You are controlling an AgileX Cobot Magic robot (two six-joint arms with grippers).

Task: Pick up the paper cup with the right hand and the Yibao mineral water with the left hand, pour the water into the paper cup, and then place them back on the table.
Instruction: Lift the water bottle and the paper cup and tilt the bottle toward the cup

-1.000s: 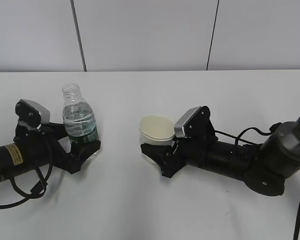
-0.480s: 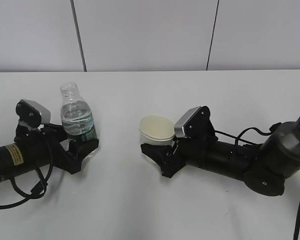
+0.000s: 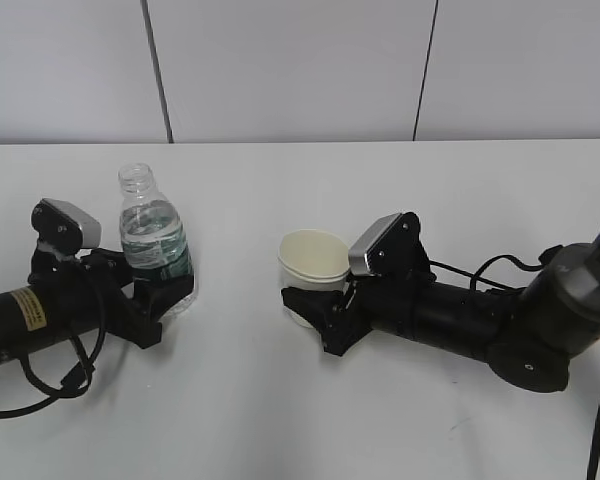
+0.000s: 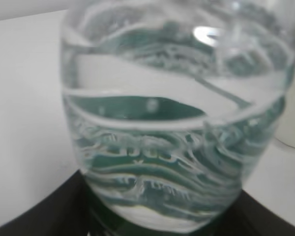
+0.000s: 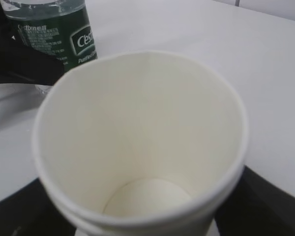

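On the white tabletop (image 3: 300,420), left pincer is still closing (image 3: 165,292) on the clear green-labelled bottle (image 3: 155,245), right (image 3: 315,305) sits clamped on the off-white paper cup (image 3: 313,262), ready for pouring.

Ext cam looks down at slant across white counter (image 3: 310,420). Both wrist cams v. close; right wrist cam also shares clear green-labelled plastic bottle (image 5: 51,32).

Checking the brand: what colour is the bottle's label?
Dark green with white print on the bottle; clearest in the right wrist view.
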